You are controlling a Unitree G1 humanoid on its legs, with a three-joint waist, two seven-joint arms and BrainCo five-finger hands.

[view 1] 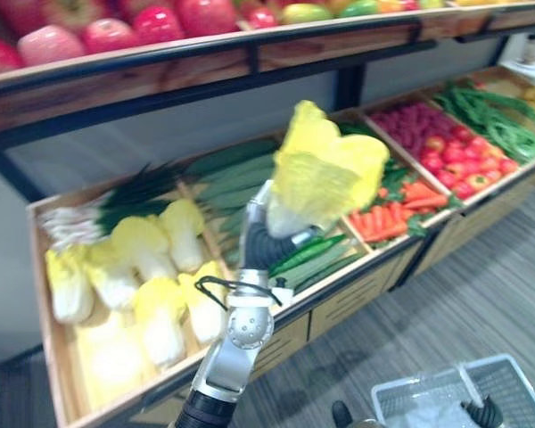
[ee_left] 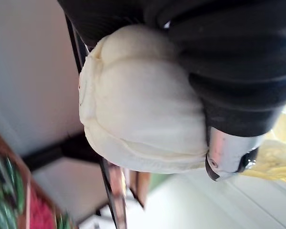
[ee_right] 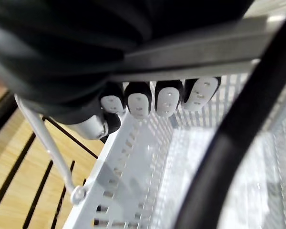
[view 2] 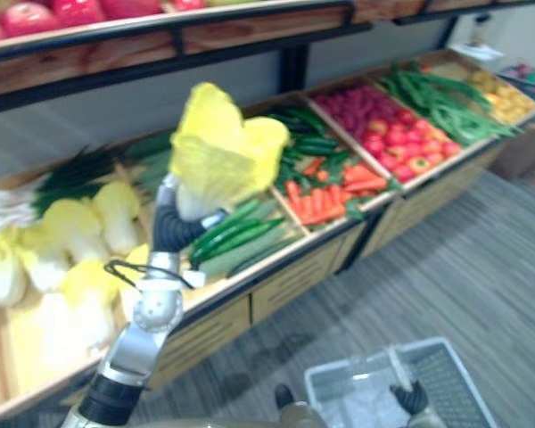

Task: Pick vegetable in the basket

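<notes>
we see a wooden produce stand (view 1: 58,357) with bins of cabbages (view 1: 147,250), cucumbers (view 1: 314,257) and carrots (view 1: 390,217). low on the right, over the floor, the white mesh basket (view 1: 517,379) is held by our right hand (ee_right: 167,98), fingers hooked round its handle. one yellow-leaved cabbage (view 1: 325,169) is up in the air above the cucumbers, well apart from the basket, its pale base clamped in our left hand (view 1: 266,236).
</notes>
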